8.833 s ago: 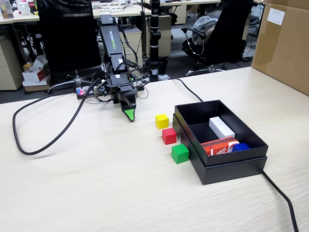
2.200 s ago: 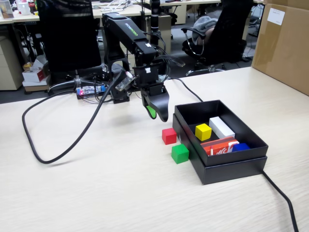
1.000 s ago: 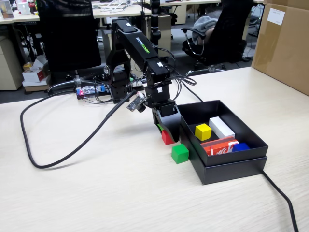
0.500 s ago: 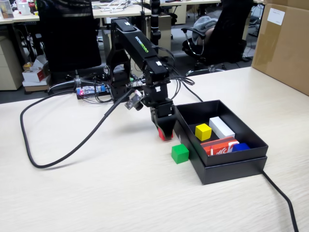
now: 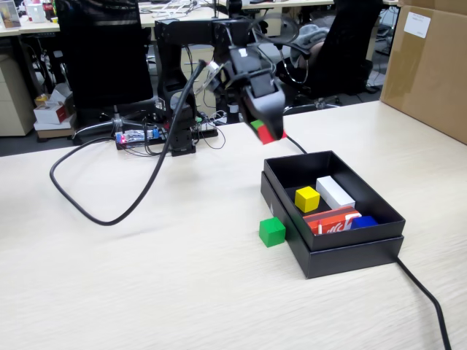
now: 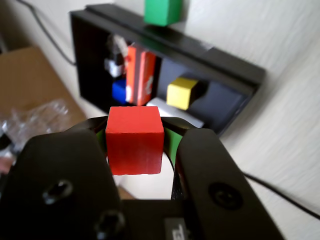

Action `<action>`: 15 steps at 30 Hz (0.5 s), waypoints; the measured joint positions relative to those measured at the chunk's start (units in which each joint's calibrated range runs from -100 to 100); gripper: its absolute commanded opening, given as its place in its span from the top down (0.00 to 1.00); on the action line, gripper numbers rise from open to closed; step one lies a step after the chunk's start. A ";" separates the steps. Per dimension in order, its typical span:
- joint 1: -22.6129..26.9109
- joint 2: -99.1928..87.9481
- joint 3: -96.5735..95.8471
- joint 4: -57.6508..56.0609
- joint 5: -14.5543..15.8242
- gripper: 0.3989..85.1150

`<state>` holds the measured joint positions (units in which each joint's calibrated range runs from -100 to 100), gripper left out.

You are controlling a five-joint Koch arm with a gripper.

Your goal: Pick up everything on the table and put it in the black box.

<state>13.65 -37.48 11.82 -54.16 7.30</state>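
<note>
The end effector (image 6: 134, 145) is gripping a red cube (image 6: 134, 140) between its jaws, hanging in the air beside the black box (image 5: 343, 255). The box is holding a yellow cube (image 5: 307, 198) among other items. A green cube (image 5: 272, 231) is sitting on the counter (image 5: 146, 284), touching the box's outer wall.

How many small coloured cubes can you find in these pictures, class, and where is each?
4: a red cube clamped in the gripper above the table, a yellow cube and a blue cube inside the black box, a green cube on the table beside it. Others may be hidden.
</note>
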 measured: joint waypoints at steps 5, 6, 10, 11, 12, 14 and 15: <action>2.34 15.02 9.22 -0.08 -0.44 0.99; 2.34 15.28 9.31 -0.08 -0.44 0.99; 2.93 28.48 10.13 -0.08 -0.24 0.99; 2.93 29.77 9.31 -0.08 -0.15 0.99; 2.98 30.68 8.12 -0.08 -0.15 0.99; 2.98 31.33 7.85 -0.08 -0.15 0.99; 2.98 31.33 7.39 -0.08 -0.15 0.99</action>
<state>16.63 -6.15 19.21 -54.24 7.16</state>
